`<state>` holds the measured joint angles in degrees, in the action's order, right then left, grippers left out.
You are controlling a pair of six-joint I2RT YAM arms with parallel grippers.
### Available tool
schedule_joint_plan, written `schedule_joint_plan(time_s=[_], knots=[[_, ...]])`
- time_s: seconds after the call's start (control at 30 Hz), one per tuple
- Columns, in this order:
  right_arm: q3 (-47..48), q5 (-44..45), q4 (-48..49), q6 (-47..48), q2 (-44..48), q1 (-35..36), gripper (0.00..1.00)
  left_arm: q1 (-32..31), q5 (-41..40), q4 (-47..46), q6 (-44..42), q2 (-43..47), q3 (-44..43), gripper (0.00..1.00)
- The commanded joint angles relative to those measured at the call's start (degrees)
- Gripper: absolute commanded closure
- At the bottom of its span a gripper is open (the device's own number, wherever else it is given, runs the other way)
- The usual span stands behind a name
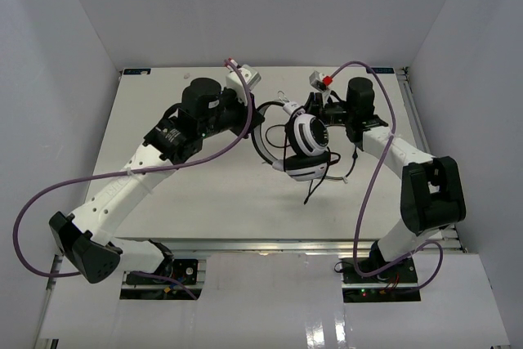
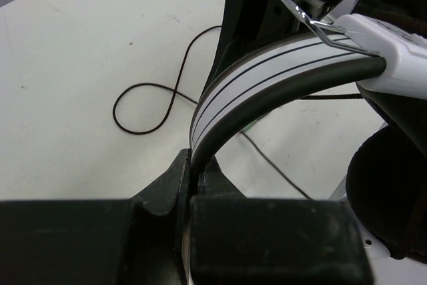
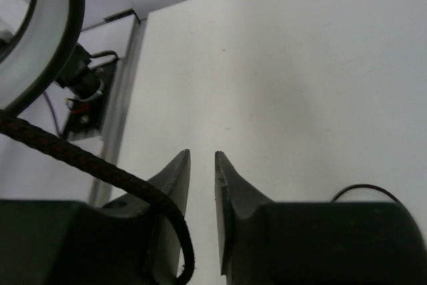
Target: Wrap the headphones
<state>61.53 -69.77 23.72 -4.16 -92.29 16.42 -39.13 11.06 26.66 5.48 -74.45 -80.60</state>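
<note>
Your left gripper (image 2: 195,177) clamps the headband (image 2: 267,75) of the headphones (image 1: 306,138); the cord (image 3: 80,158) crosses your right gripper (image 3: 202,165), the farther arm, jaws almost together, grip unclear.

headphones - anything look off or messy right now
Only the cord: it sprawls in a loose loop on the table instead of being fully wound around the headphones. The left gripper clamps the headband, holding the set up. No damage shows.
</note>
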Motion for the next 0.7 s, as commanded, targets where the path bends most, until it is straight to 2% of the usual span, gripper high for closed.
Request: schedule_joint_plan(time_s=[0.0, 0.03, 0.07, 0.27, 0.43, 0.67], knots=[[-4.72, -5.37, 37.13, -31.86, -3.66, 0.18, 0.67, -0.59, 5.03, -5.31, 6.47, 1.33, -7.52, 1.00], [-5.98, -5.54, 43.77, -37.14, -4.34, 0.43, 0.64, -0.59, 4.62, -5.31, 6.80, 1.08, -8.62, 1.00], [-6.47, -5.48, 45.42, -38.50, -4.32, 0.58, 0.63, -0.59, 3.71, -5.31, 6.83, 0.99, -9.30, 1.00], [-8.35, -4.85, 43.86, -36.71, -1.66, 1.59, 0.63, -0.59, -1.65, -1.63, 2.01, -0.52, -11.50, 1.00], [-5.65, -5.65, 43.78, -38.23, -1.23, 0.48, 0.64, -0.59, -3.08, 3.15, -3.16, -1.17, -12.68, 1.00], [-3.58, -6.12, 43.52, -39.36, -1.55, -1.67, 0.65, -0.79, -7.93, 5.89, -11.04, 2.40, -4.33, 1.00]])
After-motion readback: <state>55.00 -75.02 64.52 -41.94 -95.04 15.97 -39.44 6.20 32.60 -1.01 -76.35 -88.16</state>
